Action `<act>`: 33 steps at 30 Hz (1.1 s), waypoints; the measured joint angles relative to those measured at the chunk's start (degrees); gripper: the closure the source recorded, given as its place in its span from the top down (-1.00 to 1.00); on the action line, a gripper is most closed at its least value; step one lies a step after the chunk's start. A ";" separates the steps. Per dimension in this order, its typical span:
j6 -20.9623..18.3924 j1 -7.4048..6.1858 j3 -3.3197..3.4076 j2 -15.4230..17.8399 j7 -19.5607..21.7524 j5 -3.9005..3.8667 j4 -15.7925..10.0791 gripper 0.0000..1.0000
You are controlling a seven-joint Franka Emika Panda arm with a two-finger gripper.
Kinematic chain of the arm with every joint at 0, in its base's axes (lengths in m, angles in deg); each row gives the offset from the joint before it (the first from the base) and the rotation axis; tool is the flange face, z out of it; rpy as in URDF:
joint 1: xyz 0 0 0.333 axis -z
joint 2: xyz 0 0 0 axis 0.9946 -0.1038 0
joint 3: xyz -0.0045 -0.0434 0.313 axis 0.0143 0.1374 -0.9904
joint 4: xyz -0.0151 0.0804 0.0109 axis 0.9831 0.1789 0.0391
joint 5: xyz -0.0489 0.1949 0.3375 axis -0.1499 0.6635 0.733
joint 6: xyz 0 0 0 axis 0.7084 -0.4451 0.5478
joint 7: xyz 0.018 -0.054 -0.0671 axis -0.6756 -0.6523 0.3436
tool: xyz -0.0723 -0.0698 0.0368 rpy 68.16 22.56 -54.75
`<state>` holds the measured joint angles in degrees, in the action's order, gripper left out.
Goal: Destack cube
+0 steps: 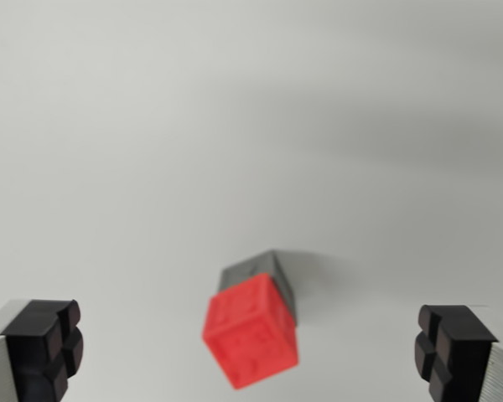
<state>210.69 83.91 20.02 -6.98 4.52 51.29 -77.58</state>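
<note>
A red cube rests on top of a grey cube, of which only the far top and one side show behind the red one. The stack stands on a pale white surface, low in the wrist view and near its middle. My gripper is open, its black-padded fingers wide apart at the bottom corners: one finger at the wrist view's left, the other at the right. The stack lies between the fingers, closer to the camera's centre line, and nothing touches it.
The white tabletop fills the rest of the view, with only a soft shadow across its upper right.
</note>
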 joint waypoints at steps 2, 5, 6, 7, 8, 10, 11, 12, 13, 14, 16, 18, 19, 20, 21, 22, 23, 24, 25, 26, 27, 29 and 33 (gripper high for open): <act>0.82 0.05 0.04 0.77 -1.27 -0.12 -1.49 1.00; 1.89 0.09 0.13 1.75 -3.01 -0.26 -3.47 1.00; 2.26 0.09 0.16 2.12 -3.67 -0.32 -4.20 1.00; 2.71 0.10 0.20 2.48 -4.34 -0.39 -4.95 1.00; 3.16 0.10 0.25 2.85 -5.02 -0.44 -5.73 1.00; 4.02 0.10 0.36 3.63 -6.42 -0.55 -7.31 1.00; 4.42 0.11 0.41 4.01 -7.09 -0.61 -8.08 1.00; 4.85 0.11 0.47 4.38 -7.81 -0.68 -8.83 1.00; 5.30 0.11 0.53 4.75 -8.48 -0.76 -9.58 1.00; 5.70 0.11 0.58 5.11 -9.18 -0.83 -10.32 1.00; 6.60 0.11 0.71 5.86 -10.66 -0.98 -11.94 1.00; 7.52 0.11 0.84 6.65 -12.13 -1.17 -13.53 1.00; 7.99 0.11 0.92 7.04 -12.89 -1.24 -14.32 1.00; 8.44 0.11 1.01 7.41 -13.64 -1.31 -15.13 1.00; 8.65 0.11 1.05 7.59 -13.98 -1.35 -15.50 1.00; 9.07 0.11 1.13 7.97 -14.74 -1.44 -16.27 1.00; 9.54 0.11 1.22 8.33 -15.46 -1.53 -17.04 1.00; 10.02 0.11 1.30 8.71 -16.26 -1.61 -17.87 1.00; 10.55 0.11 1.40 9.11 -17.13 -1.71 -18.73 1.00; 11.01 0.11 1.49 9.51 -17.91 -1.83 -19.58 1.00; 11.25 0.11 1.54 9.73 -18.31 -1.88 -20.02 1.00; 12.35 0.11 1.77 10.59 -20.08 -2.13 -21.84 1.00; 14.34 0.11 2.24 12.10 -23.32 -2.70 -25.16 1.00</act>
<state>225.03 84.02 22.26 5.12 -18.80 48.59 -102.74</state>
